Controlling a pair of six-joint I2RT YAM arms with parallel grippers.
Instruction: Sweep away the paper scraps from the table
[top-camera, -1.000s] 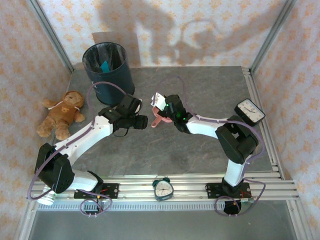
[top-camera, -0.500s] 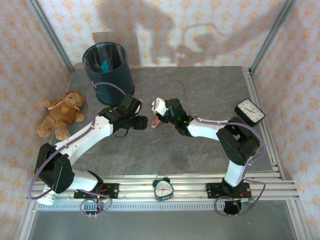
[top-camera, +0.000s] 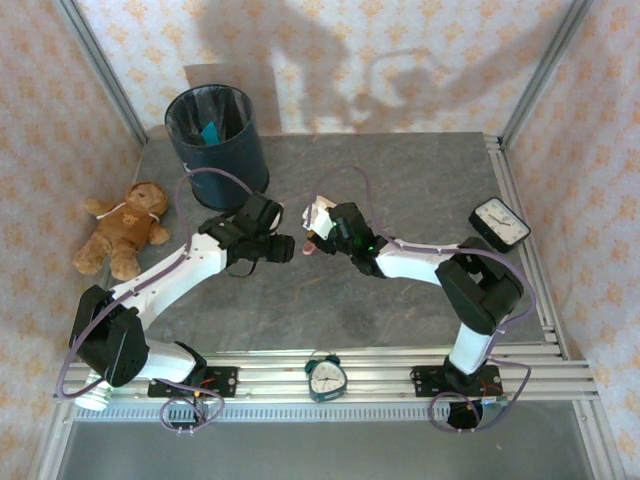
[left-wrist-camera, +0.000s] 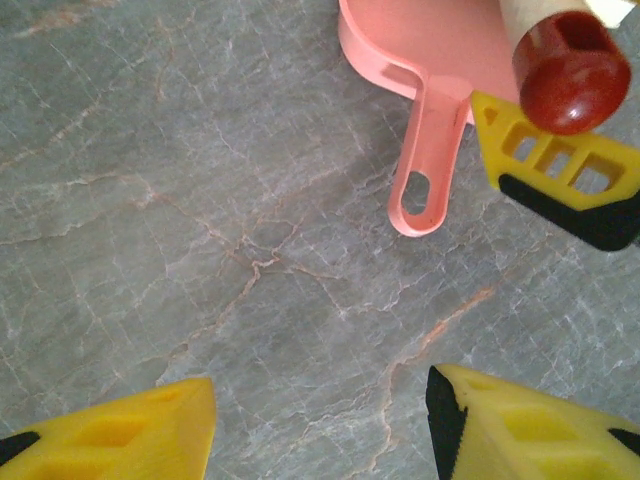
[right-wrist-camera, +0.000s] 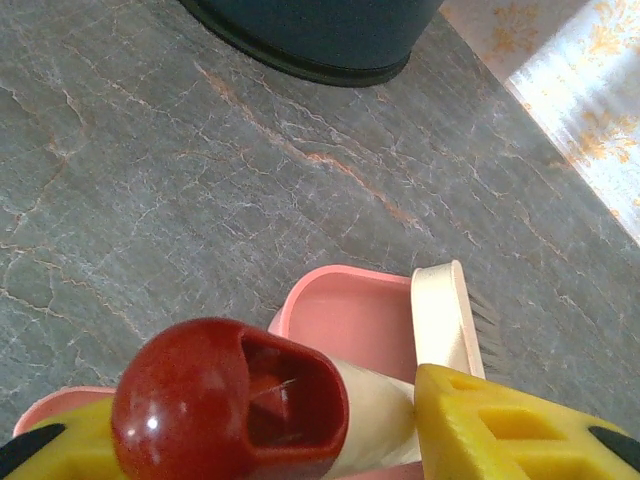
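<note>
At 9 o'clock a teddy bear (top-camera: 125, 228) sits beside the table (top-camera: 420, 180), and at 11 o'clock stands the bin (top-camera: 212, 140) with one of the paper scraps (top-camera: 210, 132), a teal one, inside it. I think the scraps are thin, floppy and very light, so they will slide and flutter; push them with bristles, do not pinch them. Near the middle, the left gripper (left-wrist-camera: 322, 385) is half open and holds nothing. At its 1 o'clock lies the pink dustpan (left-wrist-camera: 440, 60), best taken by its flat handle. The right gripper (right-wrist-camera: 230, 420) has the brush (right-wrist-camera: 440, 320) handle between its fingers, but I cannot tell if it squeezes. Metal rails edge 3 and 6 o'clock, where a white clock (top-camera: 498, 225) and a small alarm clock (top-camera: 326, 377) sit; the open room is from 12 to 2 o'clock
</note>
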